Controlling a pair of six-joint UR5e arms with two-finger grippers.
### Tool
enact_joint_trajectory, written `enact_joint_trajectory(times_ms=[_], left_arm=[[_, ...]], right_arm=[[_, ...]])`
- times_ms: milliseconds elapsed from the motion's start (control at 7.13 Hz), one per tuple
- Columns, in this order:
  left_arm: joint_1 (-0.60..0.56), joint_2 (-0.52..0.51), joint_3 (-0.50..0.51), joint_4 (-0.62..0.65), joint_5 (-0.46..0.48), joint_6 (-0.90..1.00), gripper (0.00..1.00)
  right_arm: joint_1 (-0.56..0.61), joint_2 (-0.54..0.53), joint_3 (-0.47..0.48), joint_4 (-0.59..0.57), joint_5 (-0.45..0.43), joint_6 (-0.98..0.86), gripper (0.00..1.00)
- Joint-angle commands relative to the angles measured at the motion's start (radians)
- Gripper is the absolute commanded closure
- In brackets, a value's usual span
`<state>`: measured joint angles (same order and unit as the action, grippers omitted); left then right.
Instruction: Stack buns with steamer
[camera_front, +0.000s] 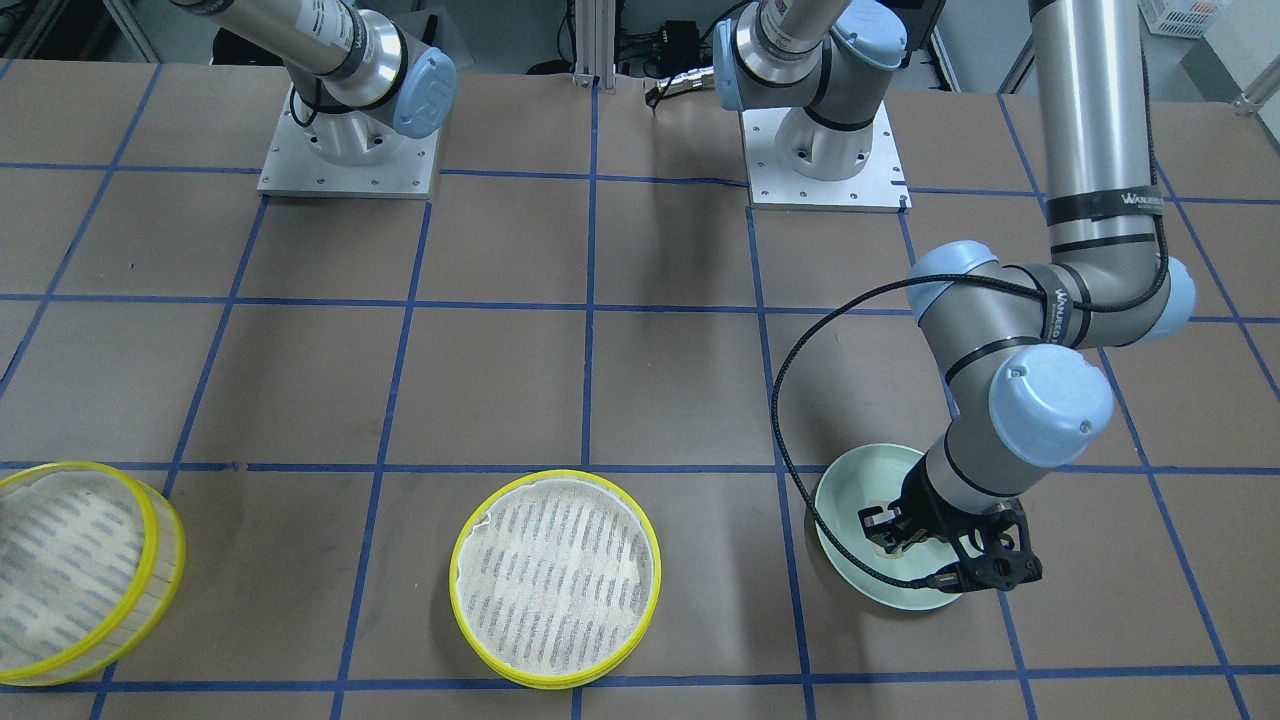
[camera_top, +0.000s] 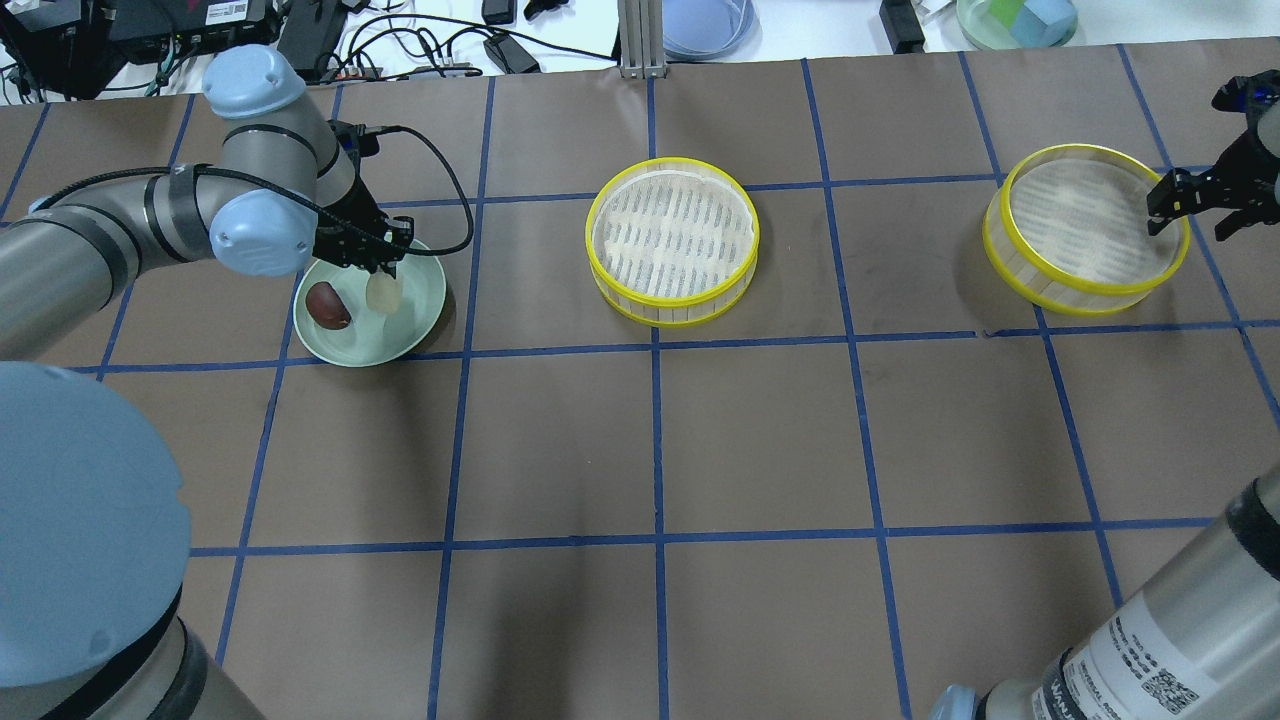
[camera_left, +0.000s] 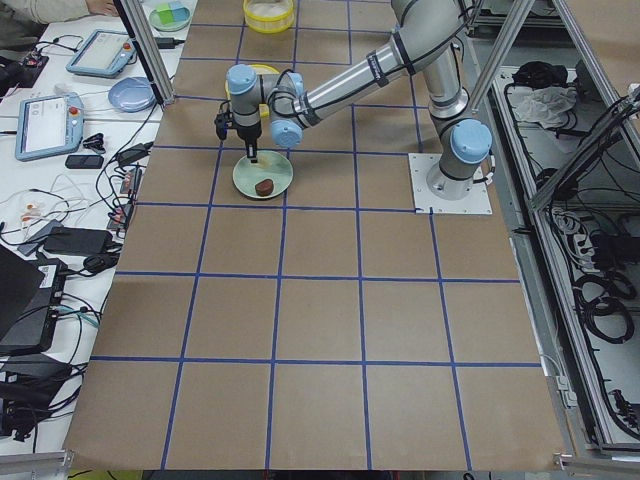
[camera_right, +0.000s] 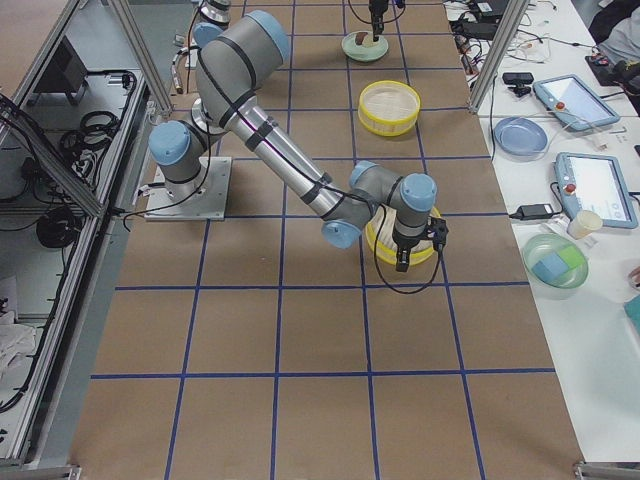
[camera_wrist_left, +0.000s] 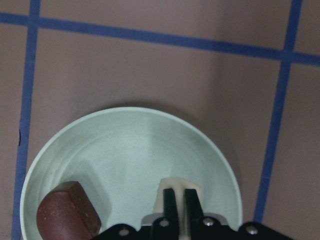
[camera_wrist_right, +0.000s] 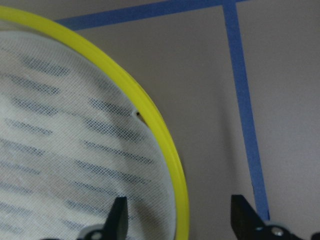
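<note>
Your left gripper (camera_wrist_left: 181, 193) is clenching the cream bun (camera_wrist_left: 180, 183) inside the mint-green plate (camera_wrist_left: 130, 145), the reddish-brown bun (camera_wrist_left: 67, 210) is lying at its 9 o'clock seen from overhead, and your right gripper (camera_wrist_right: 181, 220) is hanging released, straddling the 3 o'clock rim of one steamer tier (camera_wrist_right: 150, 120), with the other tier (camera_top: 672, 240) sitting well apart.

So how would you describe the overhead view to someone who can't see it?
The left gripper reaches into a green plate, jaws shut on the cream bun, with the brown bun beside it. Two empty yellow-rimmed steamer tiers sit on the gridded table: the middle tier and the right tier, with the open right gripper over its rim.
</note>
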<state>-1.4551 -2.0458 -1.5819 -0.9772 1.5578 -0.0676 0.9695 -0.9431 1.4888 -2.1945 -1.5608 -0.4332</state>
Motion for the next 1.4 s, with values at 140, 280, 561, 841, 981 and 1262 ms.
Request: enact_joint_trajectory(times_ms=[140, 280, 561, 841, 981, 1262], left_arm=[[-0.146, 0.035, 0.085, 0.029, -0.132, -0.365, 1.0], [-0.178, 0.012, 0.079, 0.122, -0.268, -0.462, 1.0], [-0.203, -0.052, 0.074, 0.196, -0.349, -0.469, 1.0], [-0.24, -0.109, 0.063, 0.225, -0.363, -0.469, 1.0], [-0.252, -0.117, 0.062, 0.224, -0.363, -0.471, 1.0], [-0.26, -0.128, 0.036, 0.223, -0.363, -0.469, 0.77]], right_arm=[[0.0, 0.004, 0.004, 0.001, -0.013, -0.009, 0.74], [0.0, 0.003, 0.004, 0.008, -0.015, -0.001, 0.86], [0.006, -0.003, 0.004, 0.033, -0.031, -0.005, 1.0], [0.011, -0.032, 0.004, 0.045, -0.053, 0.001, 1.0], [0.021, -0.061, 0.004, 0.048, -0.058, 0.007, 1.0], [0.047, -0.13, 0.004, 0.131, -0.079, 0.068, 1.0]])
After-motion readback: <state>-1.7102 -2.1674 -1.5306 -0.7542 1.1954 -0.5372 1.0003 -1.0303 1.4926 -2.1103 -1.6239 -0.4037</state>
